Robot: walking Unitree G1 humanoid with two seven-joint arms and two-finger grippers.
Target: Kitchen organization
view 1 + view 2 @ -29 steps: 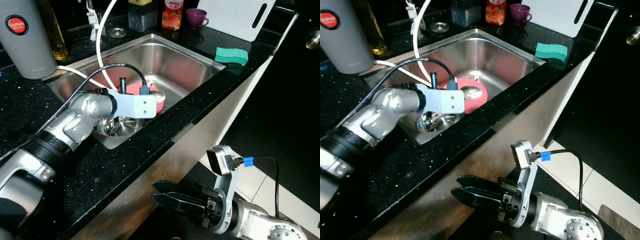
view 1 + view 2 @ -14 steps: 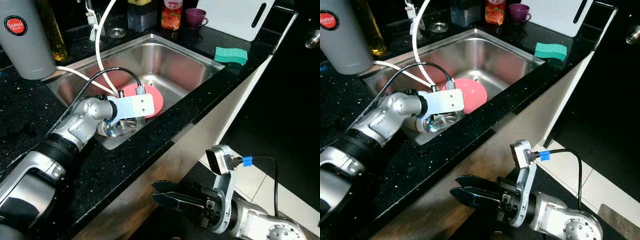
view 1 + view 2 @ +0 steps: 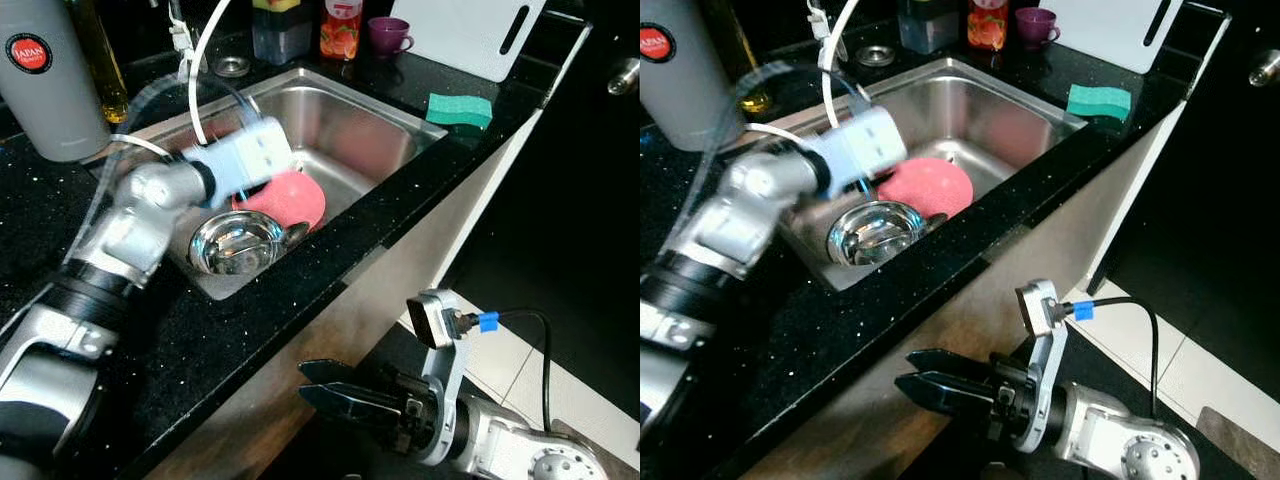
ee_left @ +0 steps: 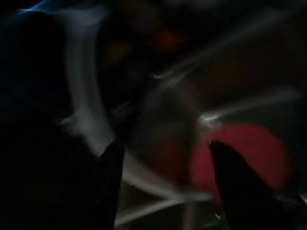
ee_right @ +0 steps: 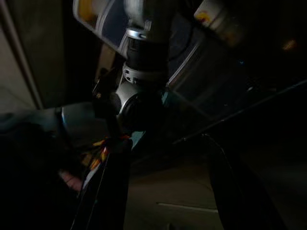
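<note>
**One sink, two dishes, two grippers**

A single rectangular stainless steel sink (image 3: 350, 125) is set into the black speckled stone counter (image 3: 250, 330). In its near end lie two dishes: one round shiny steel bowl (image 3: 236, 242) and one round pink plate (image 3: 290, 198), which leans with its edge just beside the bowl, on the bowl's far side.

The left gripper (image 4: 163, 158) hangs over the sink above the plate and bowl, its arm and white wrist housing blurred. In the left wrist view its two black fingers (image 4: 108, 182) stand apart with nothing between them, and the pink plate shows beyond them.

The right gripper (image 3: 330, 398) is held out in front of the counter's edge, at about the height of the counter top. Its two black fingers are a little apart and hold nothing.

On the counter behind the sink stand:
- one tall grey canister with a red round label (image 3: 45, 80)
- one bottle of yellow oil (image 3: 100, 60)
- one dark container with a yellow top (image 3: 280, 30)
- one red-labelled bottle (image 3: 342, 28)
- one small purple cup (image 3: 385, 33)
- one white cutting board (image 3: 465, 35)
- one green sponge (image 3: 462, 110), near the counter's edge

One white hose (image 3: 205, 60) curves down into the sink.
</note>
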